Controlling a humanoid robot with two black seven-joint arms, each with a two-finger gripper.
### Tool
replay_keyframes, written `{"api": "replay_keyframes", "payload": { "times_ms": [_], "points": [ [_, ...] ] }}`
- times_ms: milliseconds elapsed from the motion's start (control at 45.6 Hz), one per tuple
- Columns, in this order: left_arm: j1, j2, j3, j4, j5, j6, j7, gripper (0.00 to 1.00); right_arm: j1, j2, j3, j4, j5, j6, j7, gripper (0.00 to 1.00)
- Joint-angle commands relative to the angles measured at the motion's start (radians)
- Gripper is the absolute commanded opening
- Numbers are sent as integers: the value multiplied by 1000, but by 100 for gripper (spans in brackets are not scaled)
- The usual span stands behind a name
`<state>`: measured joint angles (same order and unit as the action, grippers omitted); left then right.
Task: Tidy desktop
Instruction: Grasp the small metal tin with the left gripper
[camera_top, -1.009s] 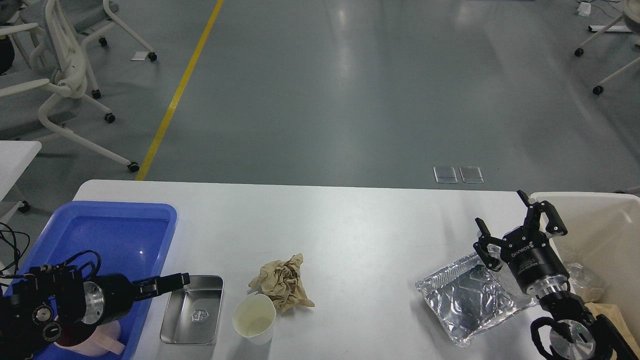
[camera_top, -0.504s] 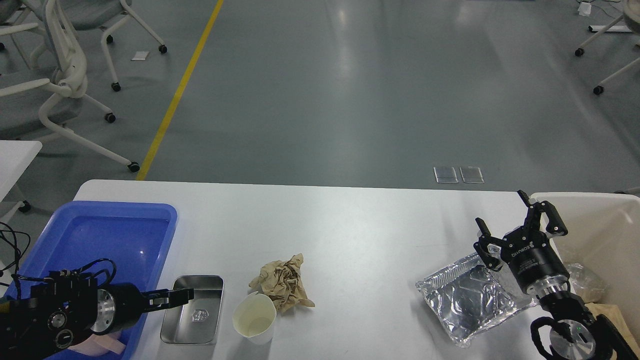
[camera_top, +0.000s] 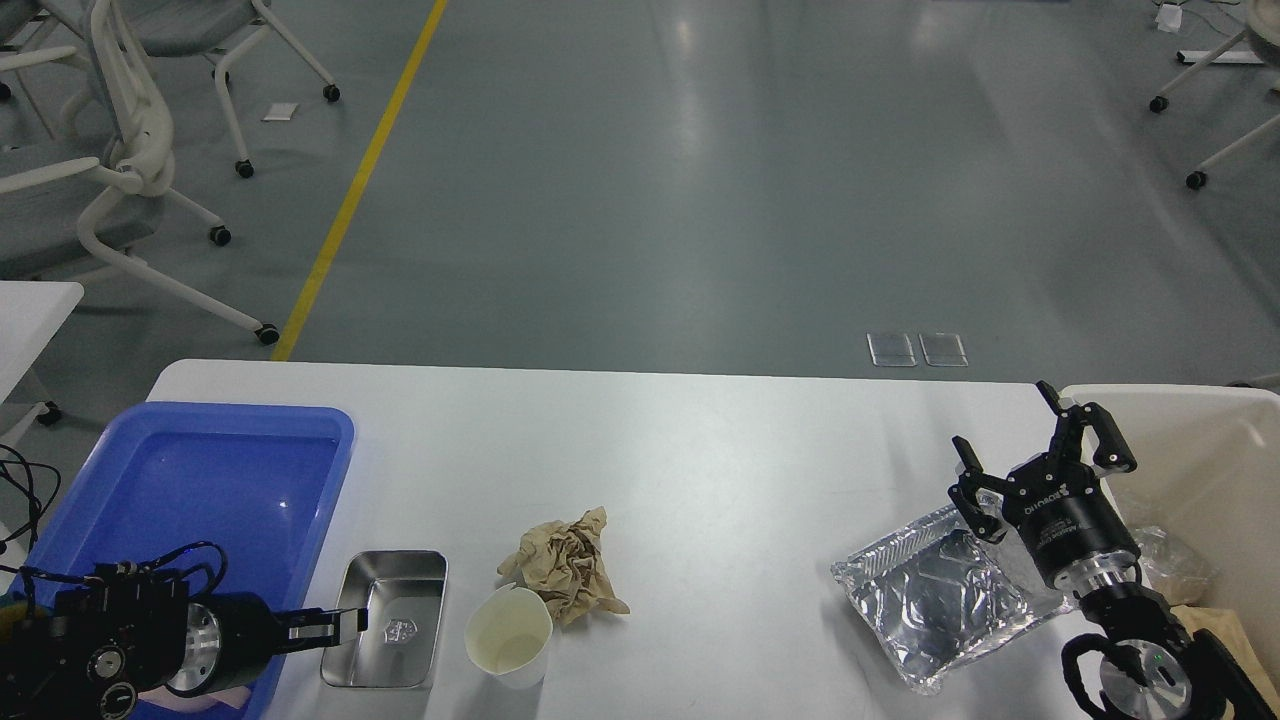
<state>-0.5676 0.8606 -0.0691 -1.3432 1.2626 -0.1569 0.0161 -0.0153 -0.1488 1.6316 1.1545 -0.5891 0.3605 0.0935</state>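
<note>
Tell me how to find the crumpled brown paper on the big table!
Start at the blue tray on the white desktop and move right past the metal tin. The brown paper touches a paper cup; it alone is wrinkled and tan.

A blue plastic tray is seen at the left, with something pink just visible at its near end. Just beside its right rim a shallow steel tray is set, empty and upright. To the right of that, a paper cup stands upright, and a crumpled ball of brown paper is found touching its far side. Well apart, at the right, a crinkled silvery plastic wrapper is laid flat. A cream bin is placed at the far right edge, holding clear plastic scraps. Wheeled office chairs are parked on the grey floor beyond, beside a yellow floor line.
</note>
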Motion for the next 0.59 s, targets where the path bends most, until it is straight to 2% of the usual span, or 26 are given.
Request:
{"api": "replay_keyframes", "payload": {
  "times_ms": [0,110,395,570],
  "points": [
    [3,-6,0,7,0,-3,-7,14,0,0,1,-3,0,0,-1,100],
    [5,-8,3,7,0,-3,-15,6,0,0,1,-4,0,-2,0,100],
    [-3,3,0,6,0,-26,-24,1,0,0,4,-3,0,-2,0,100],
    [-78,44,-9,-8,-11,-72,-25,0,1,0,4,-3,0,-3,0,100]
  ]
}}
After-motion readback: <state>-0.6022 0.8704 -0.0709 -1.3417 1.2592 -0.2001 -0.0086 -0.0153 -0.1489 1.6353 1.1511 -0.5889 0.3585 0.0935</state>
